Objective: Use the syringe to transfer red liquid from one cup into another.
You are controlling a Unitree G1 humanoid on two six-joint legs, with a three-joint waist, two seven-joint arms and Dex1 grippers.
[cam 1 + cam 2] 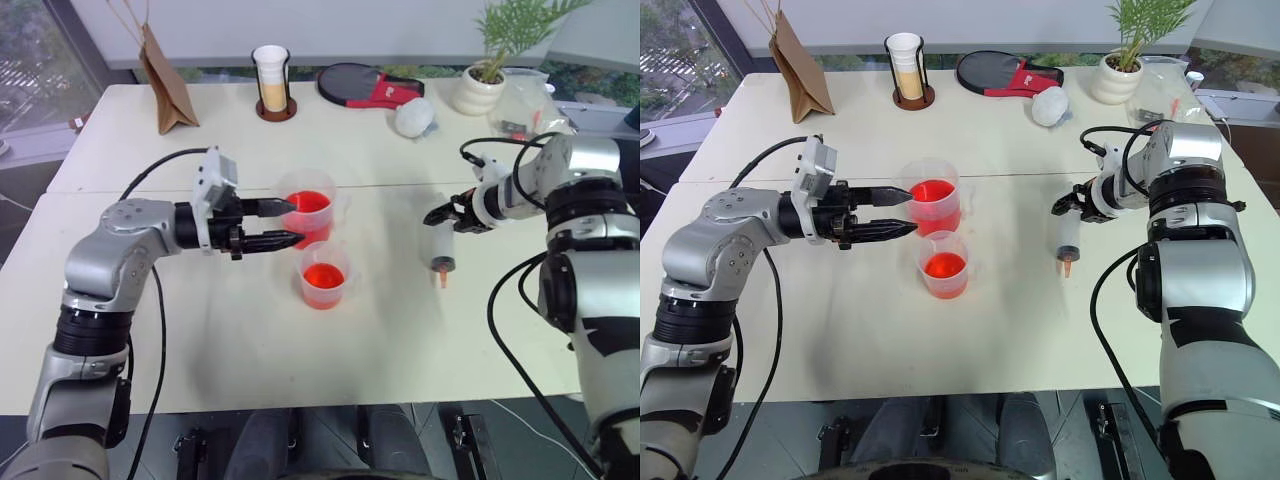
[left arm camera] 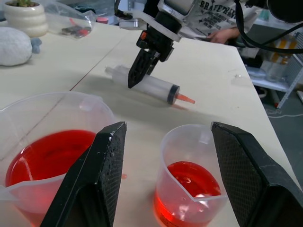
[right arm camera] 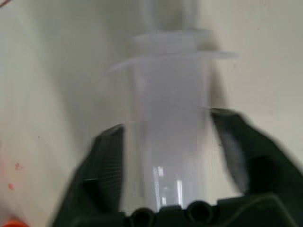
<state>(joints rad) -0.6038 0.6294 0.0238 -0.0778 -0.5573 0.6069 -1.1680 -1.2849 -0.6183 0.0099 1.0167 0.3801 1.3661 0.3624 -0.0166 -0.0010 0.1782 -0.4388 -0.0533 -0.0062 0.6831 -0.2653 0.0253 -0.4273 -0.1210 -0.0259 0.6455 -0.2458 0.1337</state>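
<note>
The right gripper stands over the syringe, fingers spread either side of the barrel with a gap; the syringe lies on the table. The left gripper hangs open beside the far cup, well left of the syringe. Red liquid fills both that and the near cup.

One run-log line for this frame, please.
syringe: lying on table, pincer straddles barrel | right pincer: open | left pincer: open beside far cup | near cup: red liquid in both
</note>
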